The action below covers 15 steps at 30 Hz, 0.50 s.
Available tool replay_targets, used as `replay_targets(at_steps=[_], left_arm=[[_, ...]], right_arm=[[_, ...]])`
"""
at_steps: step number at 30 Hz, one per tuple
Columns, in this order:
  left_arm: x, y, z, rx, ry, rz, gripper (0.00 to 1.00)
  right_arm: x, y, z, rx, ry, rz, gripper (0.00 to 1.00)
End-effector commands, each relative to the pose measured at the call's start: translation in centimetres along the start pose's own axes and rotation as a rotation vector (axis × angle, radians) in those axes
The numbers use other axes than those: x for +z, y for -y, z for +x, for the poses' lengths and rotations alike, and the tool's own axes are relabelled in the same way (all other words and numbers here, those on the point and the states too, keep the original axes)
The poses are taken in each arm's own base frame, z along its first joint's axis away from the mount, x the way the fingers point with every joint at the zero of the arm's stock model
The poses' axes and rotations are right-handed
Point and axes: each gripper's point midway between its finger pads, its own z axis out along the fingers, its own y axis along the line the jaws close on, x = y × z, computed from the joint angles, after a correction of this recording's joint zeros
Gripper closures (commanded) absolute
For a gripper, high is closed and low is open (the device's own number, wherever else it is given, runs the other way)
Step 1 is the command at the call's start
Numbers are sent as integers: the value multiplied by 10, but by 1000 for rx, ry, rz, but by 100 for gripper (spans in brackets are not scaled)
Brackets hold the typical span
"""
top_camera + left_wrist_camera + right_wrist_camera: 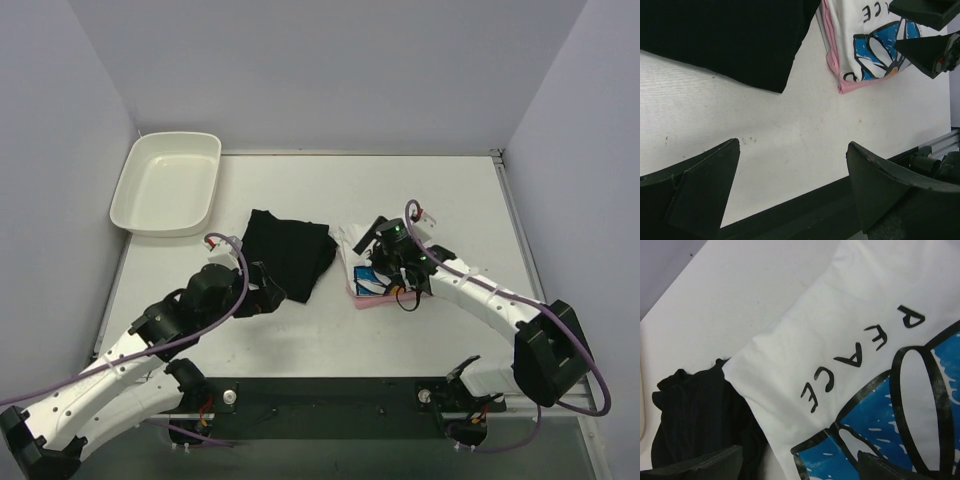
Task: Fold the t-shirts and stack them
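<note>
While the left gripper point(268, 296) hovers low over bare tabletop point(330, 340) just near of the black t-shirt point(290, 250), its fingers point(705, 185) stand spread wide with nothing between them. The black shirt lies as a rumpled, folded heap near the middle of the tabletop. Just to its right sits the white t-shirt point(365, 268) with the blue daisy print (the word PEACE reads across it in the right wrist view), lying on top of the pink t-shirt point(372, 299), whose edge shows along the near side. At the near end a strip of tabletop parts the black cloth from the pink edge; farther back the black cloth meets the white shirt's corner.

The right gripper point(385, 240) hangs over the white shirt, fingers point(705, 465) released and apart, and from above the right arm point(470, 290) covers part of that pile. Whether the tips touch the cloth I cannot tell. A white tray point(128, 175) sits at the far left corner, well apart from the shirts.
</note>
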Motion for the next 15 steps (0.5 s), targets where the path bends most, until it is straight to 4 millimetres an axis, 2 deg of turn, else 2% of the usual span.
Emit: replay_targets(at_steps=[1, 2, 3, 7, 9, 10, 12, 13, 15], left_arm=[[-6, 11, -29, 57, 65, -23, 3], [-5, 8, -30, 64, 66, -43, 3], [1, 2, -28, 74, 56, -81, 3], [19, -33, -22, 58, 23, -252, 3], [27, -47, -22, 23, 21, -302, 3], [30, -62, -24, -8, 33, -338, 3], [35, -71, -36, -54, 77, -331, 2], [36, -84, -45, -94, 94, -342, 3], [45, -98, -50, -131, 97, -353, 3]], right_arm=[[-29, -30, -40, -103, 97, -22, 0], [-32, -36, -41, -119, 93, -36, 0], [-38, -52, -44, -130, 91, -76, 0], [-52, -77, -37, -186, 81, -155, 0], [-57, -83, -37, -218, 99, -176, 0], [-62, -88, -34, -235, 100, -195, 0], [-67, -90, -30, -264, 100, -209, 0], [-71, -91, -28, -275, 102, -220, 0], [-73, -90, -25, -298, 101, -226, 0]])
